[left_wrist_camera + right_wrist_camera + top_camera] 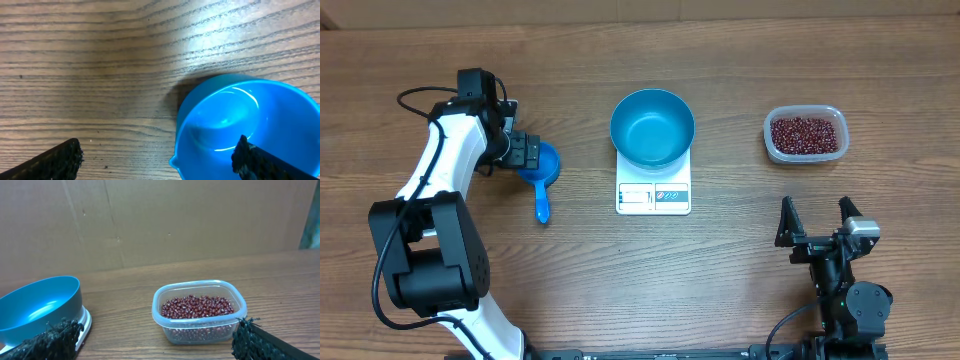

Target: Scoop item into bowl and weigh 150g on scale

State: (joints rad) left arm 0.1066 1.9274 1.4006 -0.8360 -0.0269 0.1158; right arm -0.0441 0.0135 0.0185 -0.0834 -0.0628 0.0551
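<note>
- Wood-grain table [740, 300] carries everything; only the right wrist view shows the cardboard wall [160, 220] behind it.
- Overhead, the bowl [652, 127] sits on the scale [653, 192]; the beans [805, 133] fill a clear tub [770, 150] well apart, on the right arm's side.
- Left gripper [530, 152] hangs spread wide over the blue scoop [542, 175], gripping nothing. Its wrist view shows one finger [260, 160] above the scoop's cup; the handle shows only overhead.
- Right gripper [817, 222] stands wide open and empty, facing the tub.

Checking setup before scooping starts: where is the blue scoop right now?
Overhead view: the scoop lies on the table at image left of the scale, its cup under the open left hand.
</note>
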